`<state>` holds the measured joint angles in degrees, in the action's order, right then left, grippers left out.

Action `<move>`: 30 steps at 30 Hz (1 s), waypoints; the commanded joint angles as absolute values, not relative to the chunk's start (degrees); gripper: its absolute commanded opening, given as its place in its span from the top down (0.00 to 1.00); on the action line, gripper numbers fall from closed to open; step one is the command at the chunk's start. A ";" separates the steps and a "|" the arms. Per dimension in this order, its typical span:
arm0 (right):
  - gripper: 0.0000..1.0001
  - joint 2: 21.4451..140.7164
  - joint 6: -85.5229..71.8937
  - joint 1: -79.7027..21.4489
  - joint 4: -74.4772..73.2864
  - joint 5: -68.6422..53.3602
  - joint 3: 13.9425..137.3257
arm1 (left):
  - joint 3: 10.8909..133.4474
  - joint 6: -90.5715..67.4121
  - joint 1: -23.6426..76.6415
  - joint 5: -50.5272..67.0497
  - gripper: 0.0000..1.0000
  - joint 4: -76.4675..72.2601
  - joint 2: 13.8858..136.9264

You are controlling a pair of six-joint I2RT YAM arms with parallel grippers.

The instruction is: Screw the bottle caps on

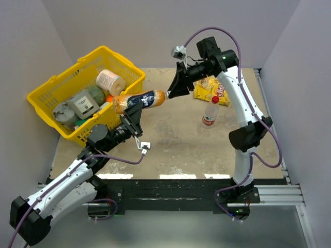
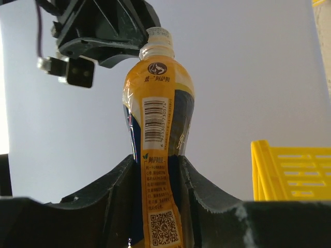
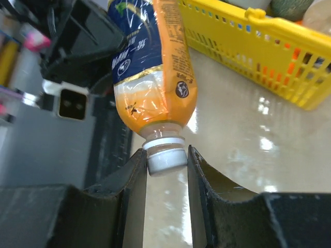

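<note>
Top external view: at the left, the yellow basket (image 1: pixel 49 98) stands on the table (image 1: pixel 170 144). Just right of it, the left gripper (image 1: pixel 135 108) is pressed around the belly of the orange bottle (image 1: pixel 152 97). It holds the bottle above the table, long axis roughly level and neck pointing right. There the right gripper (image 1: pixel 169 93) meets it head-on, pinching the white cap (image 3: pixel 166 160) seated on the neck, in line with that axis. Whether the threads have caught is hidden under the cap. Further right, a second bottle (image 1: pixel 209 118) with a red cap (image 1: pixel 215 98) stands beside the snack bag (image 1: pixel 221 89).
</note>
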<state>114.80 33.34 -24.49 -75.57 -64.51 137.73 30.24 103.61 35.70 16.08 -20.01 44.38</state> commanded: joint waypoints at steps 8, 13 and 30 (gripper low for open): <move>0.01 105.55 -58.83 -18.30 27.33 -83.41 108.78 | 32.42 95.72 38.58 20.05 1.00 -7.61 41.40; 0.01 110.48 -55.47 -12.05 20.54 -83.15 121.29 | 37.35 81.41 38.58 19.25 1.00 -0.97 39.73; 0.01 95.62 -55.10 -8.70 85.49 -84.57 89.70 | 54.40 49.04 38.50 14.15 1.00 9.31 46.93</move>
<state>93.12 -54.22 -9.63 72.29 -86.24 80.42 50.81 53.12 38.63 16.03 8.14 45.82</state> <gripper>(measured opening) 0.990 0.389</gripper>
